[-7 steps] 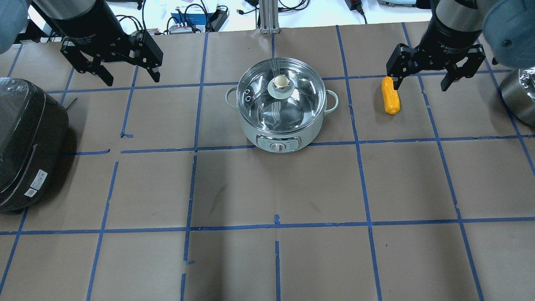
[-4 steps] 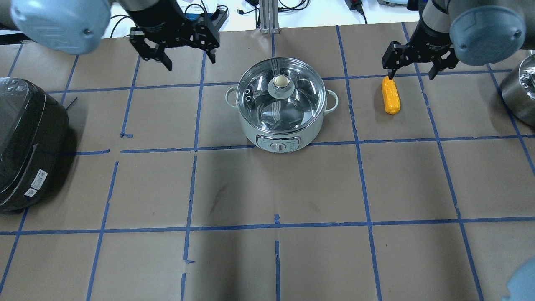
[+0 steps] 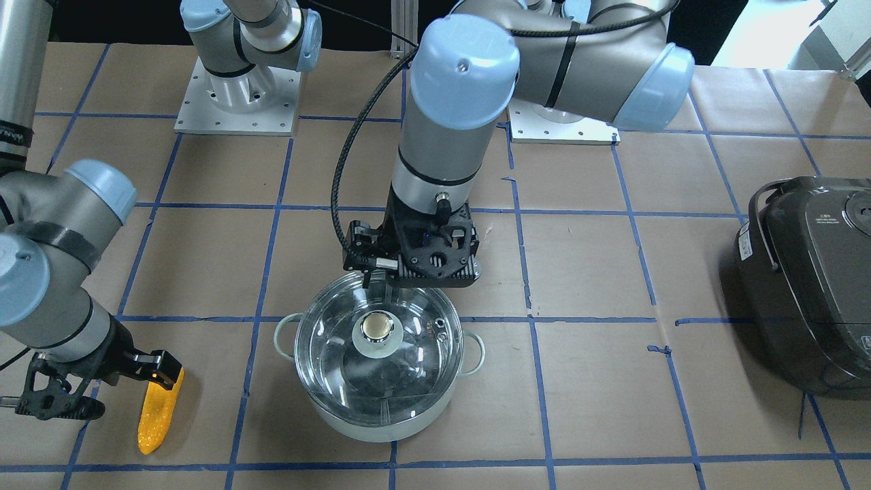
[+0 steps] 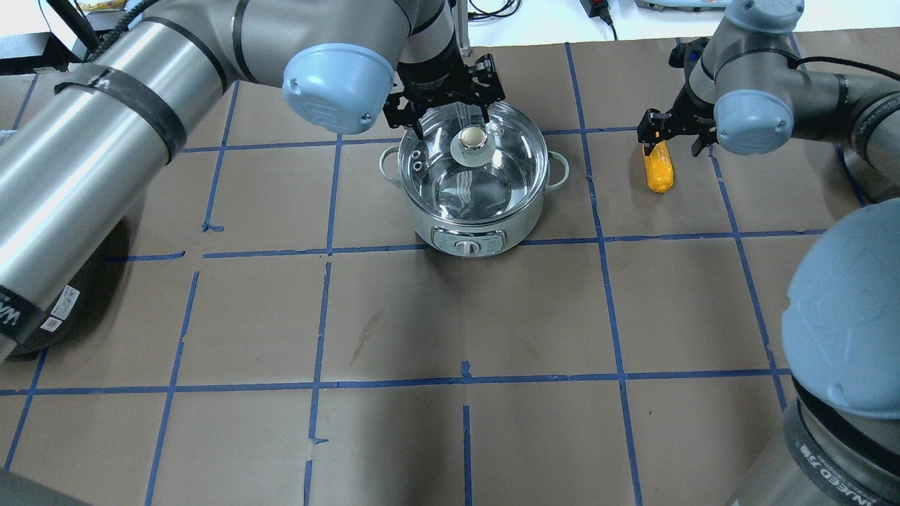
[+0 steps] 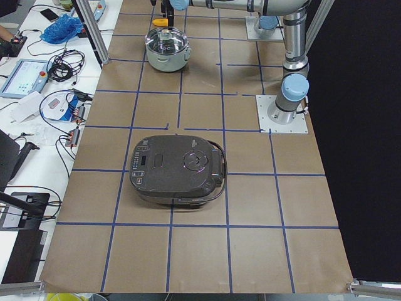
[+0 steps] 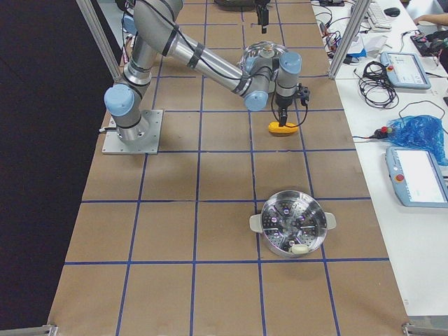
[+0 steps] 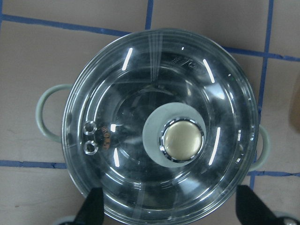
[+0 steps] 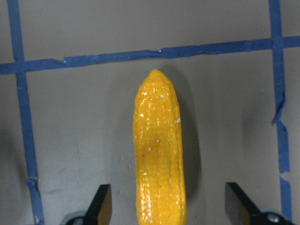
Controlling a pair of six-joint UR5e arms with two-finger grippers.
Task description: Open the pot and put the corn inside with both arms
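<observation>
Hovering over lidded pot, left tool open, right tool open, flanking corn.

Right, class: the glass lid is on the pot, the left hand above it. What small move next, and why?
Probably lower the left hand until its open fingers straddle the lid knob. The glass lid covers the pot, the hand hangs above without touching it, and the knob lies nearly centred between the fingers in the wrist view.
</observation>
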